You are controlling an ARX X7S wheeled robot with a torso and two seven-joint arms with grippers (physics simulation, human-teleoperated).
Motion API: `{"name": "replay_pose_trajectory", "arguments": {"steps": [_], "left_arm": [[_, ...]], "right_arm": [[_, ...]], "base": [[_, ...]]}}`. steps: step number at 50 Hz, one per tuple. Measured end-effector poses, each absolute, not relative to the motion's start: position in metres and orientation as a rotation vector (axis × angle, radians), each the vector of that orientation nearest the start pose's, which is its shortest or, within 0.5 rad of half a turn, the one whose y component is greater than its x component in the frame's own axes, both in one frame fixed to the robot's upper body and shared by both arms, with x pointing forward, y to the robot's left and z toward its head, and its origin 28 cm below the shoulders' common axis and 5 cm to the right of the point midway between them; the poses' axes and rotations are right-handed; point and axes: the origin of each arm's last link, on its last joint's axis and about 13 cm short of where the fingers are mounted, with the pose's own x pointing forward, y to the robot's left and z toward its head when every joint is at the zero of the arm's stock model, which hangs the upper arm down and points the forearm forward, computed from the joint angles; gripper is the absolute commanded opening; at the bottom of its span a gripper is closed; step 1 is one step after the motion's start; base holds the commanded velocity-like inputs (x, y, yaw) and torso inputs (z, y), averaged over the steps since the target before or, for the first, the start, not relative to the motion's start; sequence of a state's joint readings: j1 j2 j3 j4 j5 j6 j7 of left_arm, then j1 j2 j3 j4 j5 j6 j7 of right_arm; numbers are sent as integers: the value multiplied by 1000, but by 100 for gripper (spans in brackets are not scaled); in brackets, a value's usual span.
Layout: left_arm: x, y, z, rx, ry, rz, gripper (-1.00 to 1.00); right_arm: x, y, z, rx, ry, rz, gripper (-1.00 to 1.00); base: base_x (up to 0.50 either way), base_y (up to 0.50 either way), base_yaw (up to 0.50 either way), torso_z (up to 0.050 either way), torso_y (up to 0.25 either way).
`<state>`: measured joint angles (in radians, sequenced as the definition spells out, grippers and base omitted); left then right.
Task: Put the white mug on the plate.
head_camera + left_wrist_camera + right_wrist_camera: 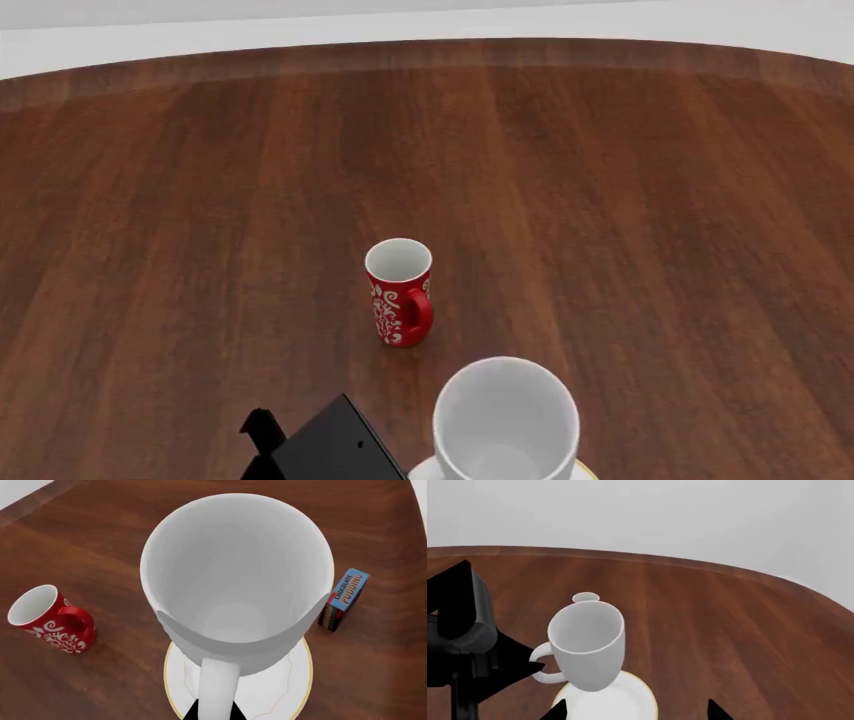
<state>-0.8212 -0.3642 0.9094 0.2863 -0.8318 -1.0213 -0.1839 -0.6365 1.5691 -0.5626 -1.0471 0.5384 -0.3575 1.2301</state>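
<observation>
- Holding the white mug [587,647] by its handle, our left gripper [213,711] was closed on it.
- We hung it tilted directly above the plate [610,700], so lowering remained.

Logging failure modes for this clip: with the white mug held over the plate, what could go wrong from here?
1. The white mug hangs tilted above the plate; released like this, it may tip over.
2. The left end effector grips only the handle, so the mug may swing or slip.
3. The red mug stands nearby; a sideways drift might knock it.
</observation>
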Motion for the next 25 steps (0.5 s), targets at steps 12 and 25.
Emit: {"name": "replay_pose_trajectory", "arguments": {"steps": [12, 25], "left_arm": [[252, 136, 132, 425, 431, -832, -100], [251, 135, 131, 428, 433, -839, -100]], "right_arm": [[40, -148, 169, -90, 169, 86, 100], [34, -147, 167, -86, 208, 94, 100]], "base": [[0, 0, 0, 0, 1], [0, 0, 0, 0, 0]]}}
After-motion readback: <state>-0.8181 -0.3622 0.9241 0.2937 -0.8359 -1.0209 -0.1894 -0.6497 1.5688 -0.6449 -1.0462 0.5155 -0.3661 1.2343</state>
